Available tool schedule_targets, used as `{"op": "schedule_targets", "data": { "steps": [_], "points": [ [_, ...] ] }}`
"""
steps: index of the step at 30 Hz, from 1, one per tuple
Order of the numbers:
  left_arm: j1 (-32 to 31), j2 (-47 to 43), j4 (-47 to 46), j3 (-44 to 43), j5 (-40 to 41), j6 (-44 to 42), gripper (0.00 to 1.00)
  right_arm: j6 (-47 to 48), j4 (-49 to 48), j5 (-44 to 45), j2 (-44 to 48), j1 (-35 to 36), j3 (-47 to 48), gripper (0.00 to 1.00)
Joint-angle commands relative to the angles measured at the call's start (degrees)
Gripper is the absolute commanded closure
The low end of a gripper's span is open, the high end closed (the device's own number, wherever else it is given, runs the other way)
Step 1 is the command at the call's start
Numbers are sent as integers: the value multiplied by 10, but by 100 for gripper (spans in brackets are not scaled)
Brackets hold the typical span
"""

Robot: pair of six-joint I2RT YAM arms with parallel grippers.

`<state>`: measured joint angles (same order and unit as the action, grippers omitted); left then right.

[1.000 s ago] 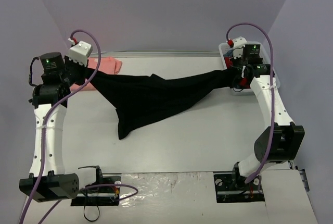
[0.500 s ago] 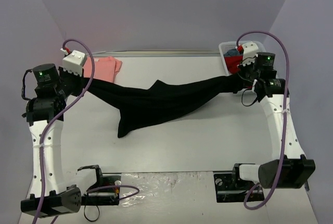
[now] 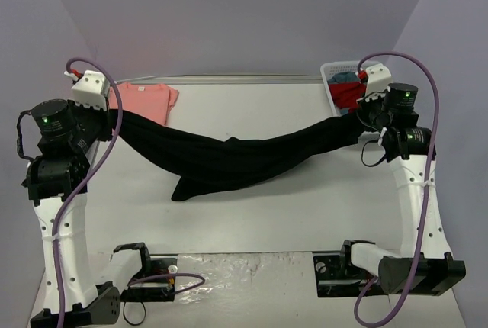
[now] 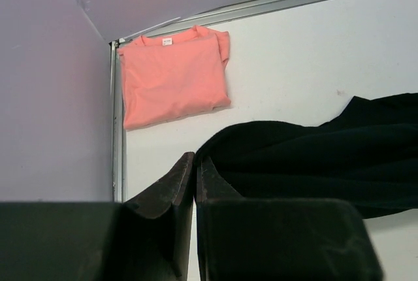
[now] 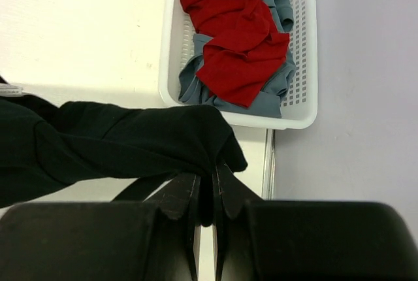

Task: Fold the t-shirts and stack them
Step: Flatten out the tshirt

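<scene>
Overhead: black t-shirt (image 3: 236, 159) slung between left gripper (image 4: 194, 162) and right gripper (image 5: 210, 181), both pinching ends; pink t-shirt (image 3: 145, 101) far-left corner.

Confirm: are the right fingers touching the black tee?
Touching. The right wrist view shows the right fingers closed on a bunched edge of the black tee, cloth pinched between them.

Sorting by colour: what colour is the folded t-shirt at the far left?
Salmon-pink t-shirt; left wrist view shows it best.

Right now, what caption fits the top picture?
Left gripper and right gripper stretch the black t-shirt between them; folded pink t-shirt and white basket behind.
</scene>
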<state>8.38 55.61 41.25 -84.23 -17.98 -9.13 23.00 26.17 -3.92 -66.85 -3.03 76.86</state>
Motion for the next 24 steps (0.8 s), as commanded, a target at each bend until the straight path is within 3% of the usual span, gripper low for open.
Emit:
{"op": "schedule_targets", "data": {
  "steps": [1, 7, 13, 19, 24],
  "points": [
    [5, -19, -7, -6, -5, 16, 98, -11, 5, -18, 41, -5, 0, 100],
    [5, 6, -13, 29, -29, 7, 98, -13, 5, -38, -5, -4, 8, 100],
    [4, 91, -75, 56, -37, 8, 98, -9, -8, -56, -150, -4, 77, 100],
    [3, 200, -97, -13, -46, 10, 97, -10, -6, -43, -273, -1, 202, 100],
    [2, 260, -86, -109, -52, 24, 98, -13, 6, -22, -304, 4, 303, 100]
  ]
}}
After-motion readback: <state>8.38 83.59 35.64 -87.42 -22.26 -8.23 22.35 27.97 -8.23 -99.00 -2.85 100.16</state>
